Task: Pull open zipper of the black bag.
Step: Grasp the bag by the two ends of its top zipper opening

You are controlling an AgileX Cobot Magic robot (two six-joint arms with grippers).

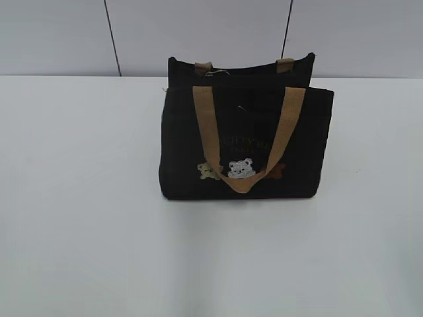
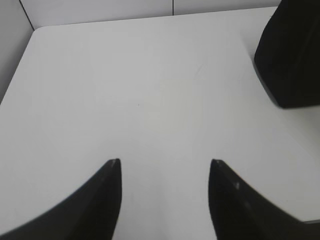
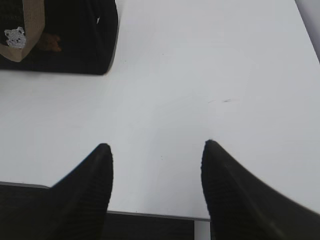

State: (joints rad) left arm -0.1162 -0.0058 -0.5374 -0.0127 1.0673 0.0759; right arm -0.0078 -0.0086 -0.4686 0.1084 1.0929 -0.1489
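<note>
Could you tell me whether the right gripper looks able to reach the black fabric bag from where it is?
Probably yes: the right gripper is open and empty, and only bare white table lies between it and the black fabric bag.

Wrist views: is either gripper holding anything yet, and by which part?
Nothing is held. The left gripper and right gripper are both open over the bare table, clear of the black bag.

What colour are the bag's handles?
Tan webbing handles on the small black fabric bag, clearest in the exterior view.
</note>
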